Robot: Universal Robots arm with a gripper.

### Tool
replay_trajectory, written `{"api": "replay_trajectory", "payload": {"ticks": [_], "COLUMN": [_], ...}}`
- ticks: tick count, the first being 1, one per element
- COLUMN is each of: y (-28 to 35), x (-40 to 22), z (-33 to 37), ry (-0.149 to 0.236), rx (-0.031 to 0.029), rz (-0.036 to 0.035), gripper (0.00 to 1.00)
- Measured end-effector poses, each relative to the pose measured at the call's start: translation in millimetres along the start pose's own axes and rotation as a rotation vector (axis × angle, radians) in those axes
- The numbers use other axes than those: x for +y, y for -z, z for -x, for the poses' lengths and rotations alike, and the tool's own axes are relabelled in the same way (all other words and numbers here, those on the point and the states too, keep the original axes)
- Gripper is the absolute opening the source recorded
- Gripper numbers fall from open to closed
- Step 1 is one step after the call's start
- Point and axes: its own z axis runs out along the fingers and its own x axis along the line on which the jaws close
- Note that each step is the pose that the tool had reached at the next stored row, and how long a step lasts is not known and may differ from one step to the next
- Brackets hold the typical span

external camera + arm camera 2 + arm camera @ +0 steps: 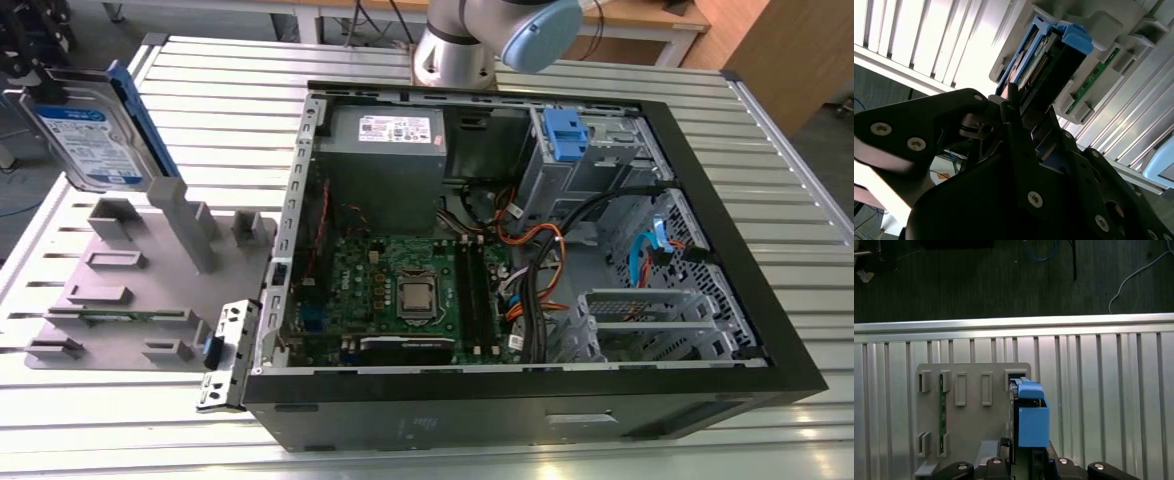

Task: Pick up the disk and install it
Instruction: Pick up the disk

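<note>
Plainly upright at the far end of the exterior view's left: the disk (91,135), standing on edge, blue-and-white label turned toward the camera, a blue rail (142,115) running down its edge. Held between the black fingers (1013,125) of the gripper (1031,122), closed snugly on it from both sides in both wrist views, with the connector end pointing away from the wrist. Directly below: a grey holder plate (134,290) with raised slots and a slanted grey post (187,225) just beside the disk's lower edge. Cannot tell whether that edge rests in the holder or sits just clear of it. Lying in one slot of the plate, a green circuit strip (942,412). Under the plate, a ribbed metal bench (227,110), and beyond its far edge in the first wrist view a dark floor (979,280) with loose cords.

To the exterior view's right of the holder, well apart from the disk: an open computer case (787,380) lying on its side. Inside it, a grey power box (387,160) at the far end, a green main board (400,280) nearer, a silver cage with a blue latch (566,135) in the far right corner, and orange and black cables (534,240) between them. Behind the case, the pale arm (461,45) rising out of the picture.
</note>
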Motion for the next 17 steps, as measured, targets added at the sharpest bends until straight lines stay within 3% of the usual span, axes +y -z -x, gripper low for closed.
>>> {"api": "replay_trajectory", "payload": {"ticks": [8, 17], "y": [18.7, 44.9], "x": [0.1, 0.2], "z": [0.7, 1.6], "ry": [0.0, 0.0], "rx": [-0.0001, -0.0002], "rz": [0.0, -0.0002], "gripper": [0.35, 0.35]}}
